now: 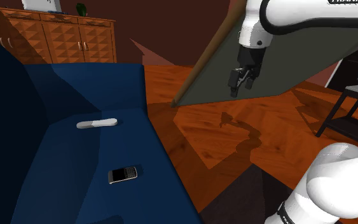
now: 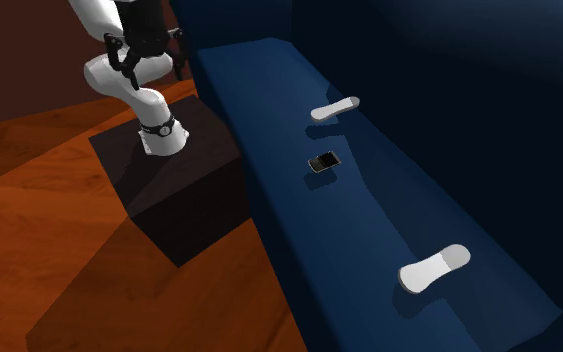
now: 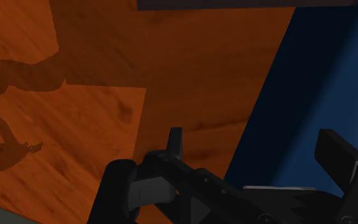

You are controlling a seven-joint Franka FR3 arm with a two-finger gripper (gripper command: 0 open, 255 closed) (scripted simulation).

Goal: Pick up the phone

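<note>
The all-black two-finger gripper [image 1: 242,80] [image 2: 149,64] [image 3: 250,135] hangs in the air above the orange-brown wooden floor [image 1: 234,143] [image 3: 171,70], pointing downwards. Its two fingers [image 3: 174,144] stand apart with nothing between them. In the wrist view the floor with the shadow of the arm is under them, and the front edge of the dark blue sofa [image 1: 75,95] [image 2: 269,70] [image 3: 317,83] runs beside one finger.

The small dark phone with a silver-grey frame [image 1: 122,174] [image 2: 322,160] lies flat on the seat of the sofa, well apart from the gripper. In the shoulder view it is far to the left of the gripper and lower.

On the same seat a long flat white object [image 1: 96,123] [image 2: 334,109] lies near the phone. In the second exterior view a second white object of this kind [image 2: 434,268] lies farther along the seat, so the phone is between the two. The dark box stand [image 2: 179,190] is on the floor just beside the sofa.
</note>
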